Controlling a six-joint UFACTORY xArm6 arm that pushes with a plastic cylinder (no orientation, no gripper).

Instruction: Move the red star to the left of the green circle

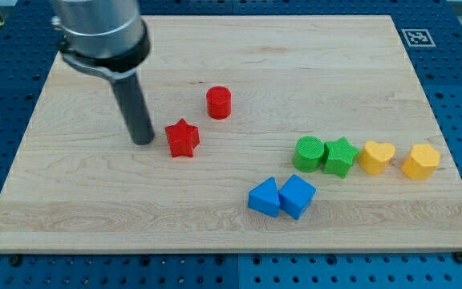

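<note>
While my tip [143, 141] sits just left of red star [183, 138]; green circle [308, 153] well right; no claw

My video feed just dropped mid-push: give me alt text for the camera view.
My tip sits just to the view's left of the red star, with the green circle far off to the view's right. The green circle leads a row with a green star.

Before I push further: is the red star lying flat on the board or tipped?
Flat. The red star shows its full star-shaped top face, level with the board. My tip stands just to its left in the view.
</note>
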